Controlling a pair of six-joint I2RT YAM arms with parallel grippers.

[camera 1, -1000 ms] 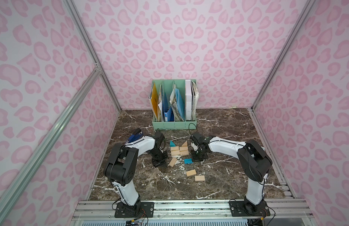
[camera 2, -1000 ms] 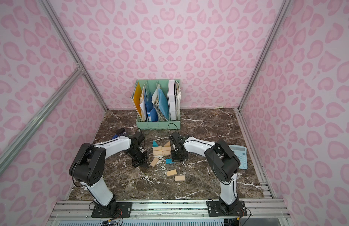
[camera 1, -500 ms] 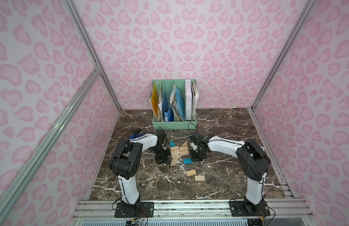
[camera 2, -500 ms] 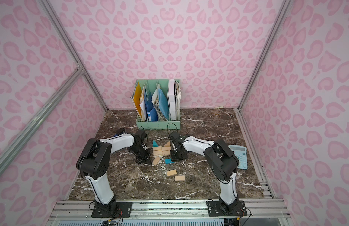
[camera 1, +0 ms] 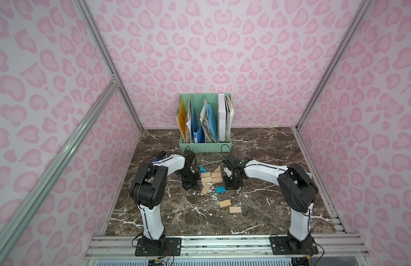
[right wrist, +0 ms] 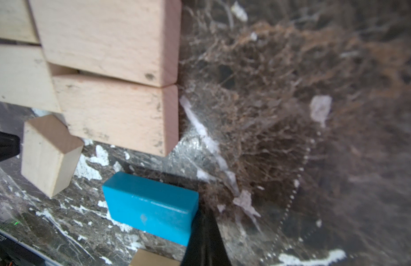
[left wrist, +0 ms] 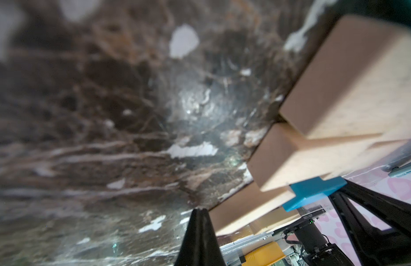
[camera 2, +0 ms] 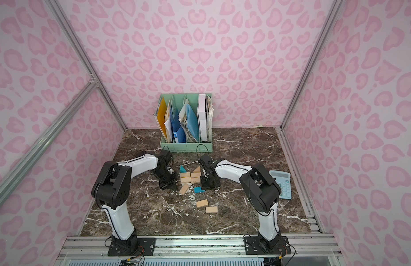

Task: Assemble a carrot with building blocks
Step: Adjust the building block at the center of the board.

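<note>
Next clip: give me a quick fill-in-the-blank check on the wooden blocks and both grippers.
1. The right gripper and the left gripper are both ___, holding nothing.
2. ___ pale tan wooden rectangular blocks form the tight square.
3. The teal rectangular block lies nearest the ___ gripper.
Missing: shut; four; right.

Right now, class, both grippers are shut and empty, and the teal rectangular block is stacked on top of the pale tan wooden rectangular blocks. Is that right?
No. The teal rectangular block lies flat on the dark marble table, apart from the pale tan wooden rectangular blocks; the right wrist view shows it. The left gripper and right gripper are indeed shut and empty.
</note>
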